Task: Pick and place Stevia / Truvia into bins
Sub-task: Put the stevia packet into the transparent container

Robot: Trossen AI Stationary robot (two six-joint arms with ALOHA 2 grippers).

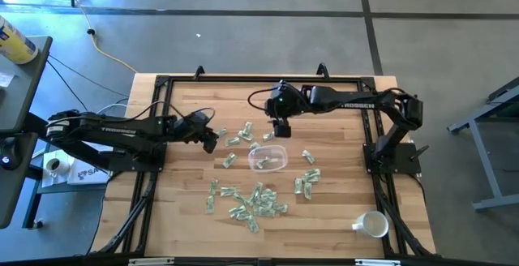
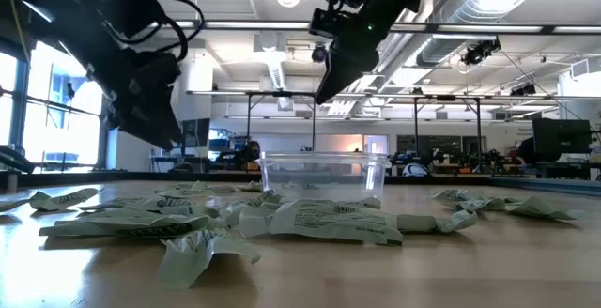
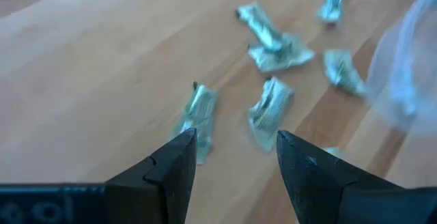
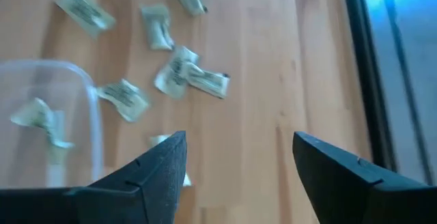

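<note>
Stevia sachets (image 1: 258, 201): most scattered loose on the tabletop (image 1: 186, 217) around the clear bin (image 1: 268, 159); one or two already inside it
Left hand (image 3: 235, 159): fingers spread, empty, low over two sachets beside the bin
Right hand (image 4: 239, 162): fingers apart, empty, above the bin's far edge
Risks: flat, crumpled paper may slip a pinch; neighbouring sachets may be lifted together; a hand may nudge the light bin; the arms work near each other

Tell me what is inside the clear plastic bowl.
The clear bowl holds at least one crumpled pale green sachet, seen through its wall in the right wrist view. From table height its clouded wall hides the contents, so no exact count is possible.
</note>
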